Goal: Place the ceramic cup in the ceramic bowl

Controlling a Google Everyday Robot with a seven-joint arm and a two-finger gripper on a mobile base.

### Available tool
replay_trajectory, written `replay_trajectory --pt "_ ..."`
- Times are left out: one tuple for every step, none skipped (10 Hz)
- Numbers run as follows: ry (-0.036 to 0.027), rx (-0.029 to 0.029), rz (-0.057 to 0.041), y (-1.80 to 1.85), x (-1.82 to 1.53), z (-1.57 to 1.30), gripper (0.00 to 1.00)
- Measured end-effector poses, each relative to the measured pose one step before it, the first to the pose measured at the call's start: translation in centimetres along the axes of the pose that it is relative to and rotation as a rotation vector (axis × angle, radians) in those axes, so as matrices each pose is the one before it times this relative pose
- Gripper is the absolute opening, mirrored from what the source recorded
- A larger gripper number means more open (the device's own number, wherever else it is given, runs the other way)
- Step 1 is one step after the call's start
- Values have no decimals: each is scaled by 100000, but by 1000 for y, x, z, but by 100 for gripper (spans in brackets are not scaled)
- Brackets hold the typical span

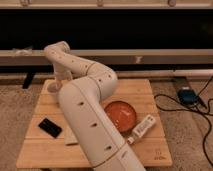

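Observation:
The ceramic bowl [121, 115], wide and orange-red inside, sits on the wooden table [145, 90] right of centre. My white arm rises from the bottom of the view, bends at the back and comes down over the table's back left corner. The gripper [56, 86] is at that corner, far left of the bowl. A small whitish shape at its tip looks like the ceramic cup [51, 88]. The wrist partly hides it, and I cannot tell whether the gripper holds it.
A white bottle [143, 127] with a label lies just right of the bowl, near the front. A black flat object [50, 127] lies at the front left, with a small pale block [70, 136] beside it. A blue device [187, 95] and cables lie on the floor to the right.

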Motion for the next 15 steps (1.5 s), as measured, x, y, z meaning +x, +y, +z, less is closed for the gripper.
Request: replay_trajectory --pt "1301 -1417 -670 111 334 136 37" --pt "1135 -1536 -1196 293 513 60 27" --pt "1493 -2164 -1404 465 754 -108 16" --pt "1315 -2545 -1340 440 1014 -332 5" --pt "-1126 -2170 -526 95 233 -607 1" --pt "-231 -1244 -88 -550 864 -803 0" --pt "-2423 -1283 -41 -653 932 -1068 0" --pt "-2567 -658 1438 -1547 1646 -1601 0" --pt "-2065 -507 1941 -1599 1356 -1181 0" --pt "-1642 -349 1741 -1231 1041 -961 0" --pt "-2237 -12 2962 -2013 1537 -1299 0" --pt "-2068 32 3350 -2132 1567 -1203 0" --pt "-1751 12 2449 -1479 1097 -939 0" --pt "-2235 134 3804 -2128 1657 -1243 0" --pt "-1773 45 3732 -1884 1249 -973 0"
